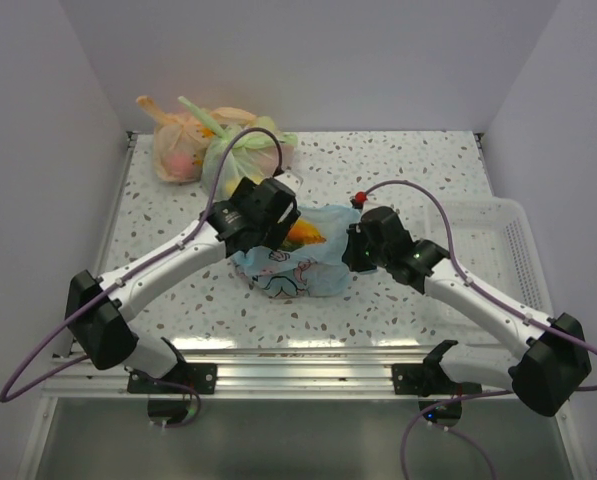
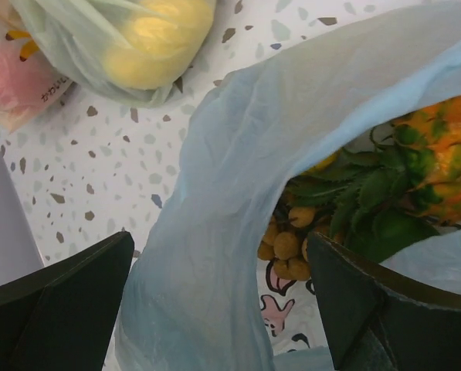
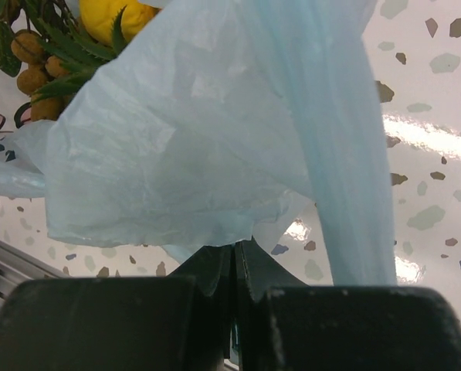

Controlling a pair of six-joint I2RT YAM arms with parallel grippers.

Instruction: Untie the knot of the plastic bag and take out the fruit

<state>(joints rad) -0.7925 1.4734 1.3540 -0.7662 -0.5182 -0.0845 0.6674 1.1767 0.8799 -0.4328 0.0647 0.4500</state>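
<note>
The light blue plastic bag (image 1: 298, 275) lies in the middle of the table with its mouth gaping. Its knot is out of view. Inside the bag are the fruit: an orange pineapple (image 2: 446, 154) with green leaves, tan berries (image 2: 286, 246) and a yellow piece (image 3: 110, 15). My left gripper (image 2: 218, 255) hovers over the bag's left side, open wide. A broad strip of the blue film (image 2: 238, 193) runs between its fingers (image 2: 68, 301) without being pinched. My right gripper (image 3: 235, 247) is at the bag's right edge, shut on the blue film (image 3: 215, 131).
A green bag (image 1: 236, 150) and an orange bag (image 1: 178, 148), both tied and holding fruit, sit at the back left near the wall. A white plastic basket (image 1: 498, 240) stands on the right. Walls close in the table on three sides.
</note>
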